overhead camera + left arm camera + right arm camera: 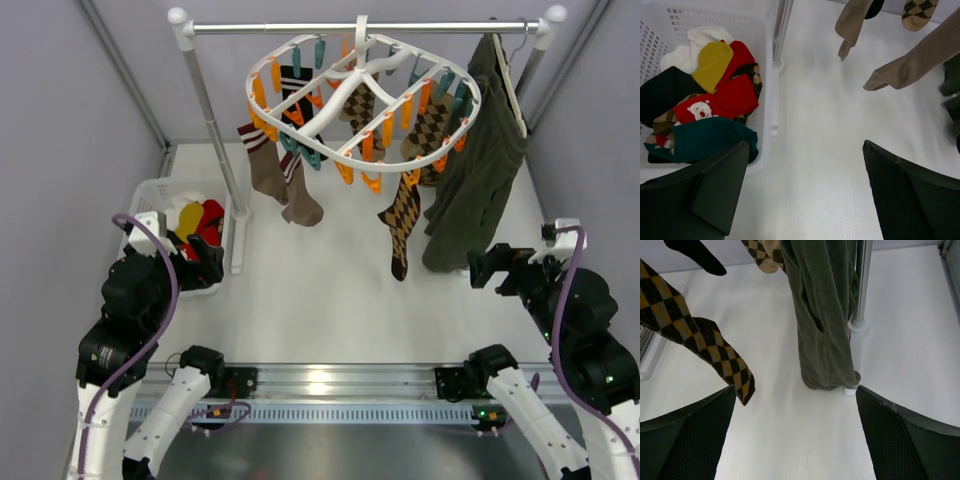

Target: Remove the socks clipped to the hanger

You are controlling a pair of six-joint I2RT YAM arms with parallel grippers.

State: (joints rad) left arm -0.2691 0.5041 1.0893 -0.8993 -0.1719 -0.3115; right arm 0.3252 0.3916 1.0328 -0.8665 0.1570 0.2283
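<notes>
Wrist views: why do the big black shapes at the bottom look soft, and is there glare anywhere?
Left wrist: those shapes are the left claw, close to the lens and slightly soft; the red sock in the basket is sharp. Right wrist: the right claw shows its mesh, and the argyle sock is crisp. Top view: glare on the metal rail; shadows are faint.

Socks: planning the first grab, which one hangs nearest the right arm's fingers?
The long brown-and-tan argyle sock at the front; the brown striped-cuff pair hangs farther left.

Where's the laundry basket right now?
In the top view the white basket sits on the left, beside the rack's left post, just beyond the left gripper.
</notes>
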